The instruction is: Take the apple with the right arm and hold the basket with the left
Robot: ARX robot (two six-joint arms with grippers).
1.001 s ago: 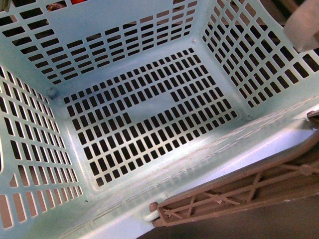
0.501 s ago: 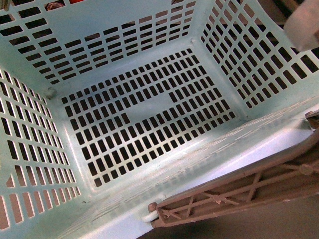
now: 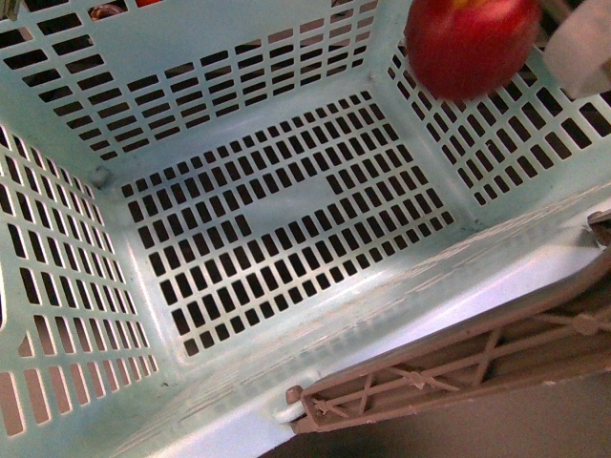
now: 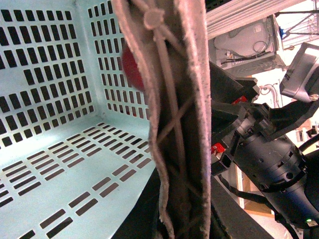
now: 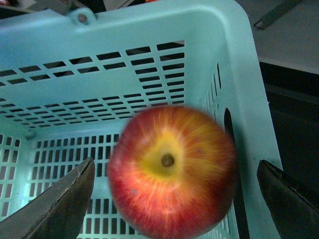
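Looking along the right gripper [image 5: 175, 164], we find its two dark fingers [image 5: 62, 201] spread wide and gripping nothing. Between them, with a clear gap to each, is the round red apple with a yellow patch around its stem dimple [image 5: 172, 172], slightly blurred. The dimple faces straight back at the gripper, so the stem axis runs along the gripper's own line of reach. Being round, it has no longer side that we can make out. Past the apple, farther from the fingers, lies the pale mint-blue plastic basket with rectangular slots [image 5: 239, 59]. The apple is over its inside, close to one side wall near a corner.

The front view shows neither gripper. There the apple [image 3: 473, 43] is a blur high against that slotted wall [image 3: 496, 124], yellow uppermost, above the slotted floor [image 3: 286, 229] and not touching it as far as we can tell. It is the only thing we see within the walls. This view alone gives the whole floor and the taupe-brown ribbed handle [image 3: 458, 367] lying along the near rim.

The left gripper [image 4: 184, 216] is clamped on that handle [image 4: 174, 114], with dark fingers [image 4: 142, 214] pressed to both its sides. Its camera catches only a red sliver of the apple [image 4: 130, 69] behind the handle, plus the dark right arm [image 4: 269, 159] beyond the basket [image 4: 50, 99].
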